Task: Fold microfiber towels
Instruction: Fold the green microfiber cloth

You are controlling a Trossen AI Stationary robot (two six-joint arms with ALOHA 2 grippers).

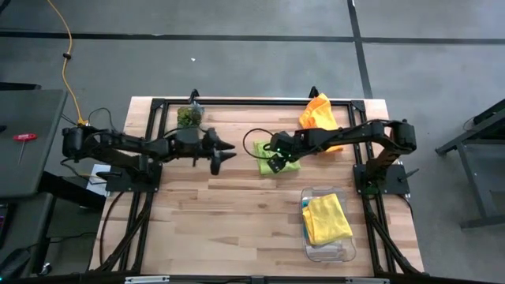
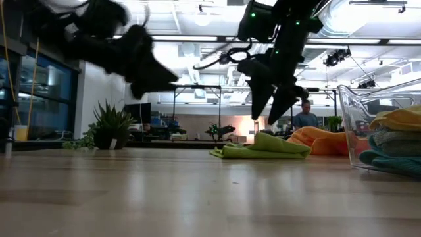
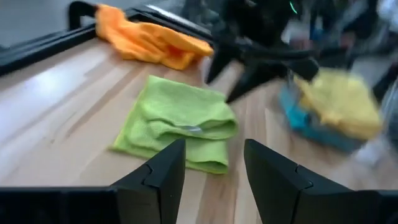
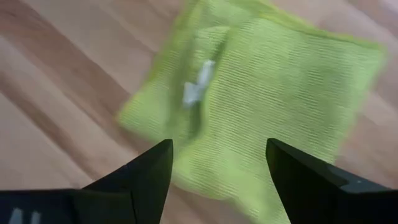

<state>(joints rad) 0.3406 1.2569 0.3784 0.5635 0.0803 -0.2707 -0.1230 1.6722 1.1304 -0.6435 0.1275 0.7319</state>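
Note:
A lime green towel (image 1: 282,164) lies folded on the table's middle; it also shows in the left wrist view (image 3: 177,121), the right wrist view (image 4: 261,99) and the low view (image 2: 263,148). My right gripper (image 1: 276,162) hovers open just above it, fingers pointing down (image 2: 272,99). My left gripper (image 1: 223,154) is open and empty, to the left of the towel, above the table. An orange towel (image 1: 319,113) lies crumpled at the far edge. A yellow towel (image 1: 326,217) lies on a teal one in the clear bin (image 1: 347,251).
A small dark-green plant clump (image 1: 188,116) stands at the far left of the table. The clear bin stands at the near right. A black frame (image 1: 252,102) runs along the table's far edge. A person (image 2: 306,115) shows far behind in the room.

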